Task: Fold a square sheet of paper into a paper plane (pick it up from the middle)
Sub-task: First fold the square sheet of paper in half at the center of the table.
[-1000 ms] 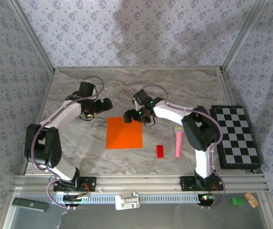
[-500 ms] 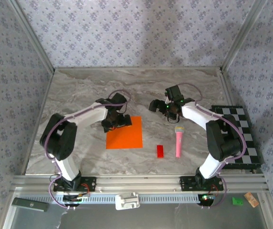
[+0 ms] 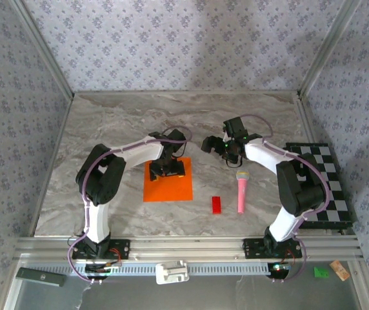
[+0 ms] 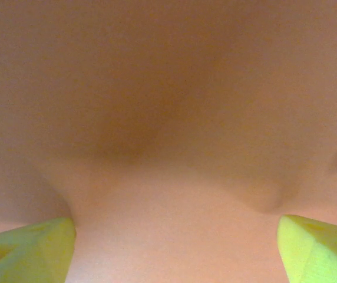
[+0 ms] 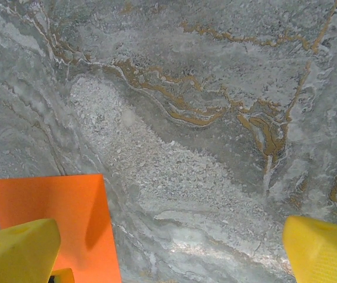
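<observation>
Your left gripper (image 3: pixel 171 169) hovers right over the far half of the square sheet of paper (image 3: pixel 171 188). Its fingers are spread wide with orange between them, so your pinch point is straight down, maybe a touch toward 6 o'clock for dead centre. The right gripper (image 3: pixel 211 143) is spread too, with the sheet at its 8 o'clock. The red block (image 3: pixel 217 205) and pink microphone (image 3: pixel 242 192) sit off the sheet's 4 and 3 o'clock, not in your way.

left fingers (image 4: pixel 27 250) spread, right fingers (image 5: pixel 15 250) spread
</observation>
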You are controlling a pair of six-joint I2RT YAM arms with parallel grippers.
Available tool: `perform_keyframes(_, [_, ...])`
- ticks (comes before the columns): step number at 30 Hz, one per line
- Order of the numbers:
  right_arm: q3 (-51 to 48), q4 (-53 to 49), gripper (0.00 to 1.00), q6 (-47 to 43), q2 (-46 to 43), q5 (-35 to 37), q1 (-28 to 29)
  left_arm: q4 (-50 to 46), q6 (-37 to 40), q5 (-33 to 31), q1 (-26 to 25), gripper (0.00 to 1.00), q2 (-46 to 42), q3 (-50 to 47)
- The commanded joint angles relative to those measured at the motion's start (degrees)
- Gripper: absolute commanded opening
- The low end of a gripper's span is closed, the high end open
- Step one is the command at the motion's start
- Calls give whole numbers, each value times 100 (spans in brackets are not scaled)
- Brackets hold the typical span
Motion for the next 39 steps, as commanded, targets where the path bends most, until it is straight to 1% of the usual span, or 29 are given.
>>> perform_keyframes(1, [-61,-5,98,140,61,-31,-35,-297,122,-155,-36,85,106,27])
perform_keyframes(7, [-103,20,97,231,80,-20,-34,-144,241,-150,-33,82,209,-120])
perform_keyframes(18, [-114,-12,97,263,37,20,-29,-66,310,-97,-31,79,422,-254])
perform_keyframes(25, [-114,-31,97,282,49,37,-31,23,351,-62,-31,77,401,-307])
perform_keyframes(29, [-114,-32,97,296,48,34,-27,90,357,-52,-31,74,307,-340])
perform_keyframes(30, [-106,-33,97,300,52,38,-32,102,369,-55,-29,73,261,-340])
perform_keyframes(34, [-79,-39,97,307,31,50,-44,278,386,27,-12,58,-185,-322])
perform_keyframes(36, [-70,-24,97,315,2,46,-55,555,417,282,40,50,-539,-363])
perform_keyframes(38, [-86,36,97,308,-53,28,-83,1137,426,745,147,42,-960,-509])
perform_keyframes(39, [-100,74,97,300,-80,9,-110,1416,424,1021,215,39,-1132,-595])
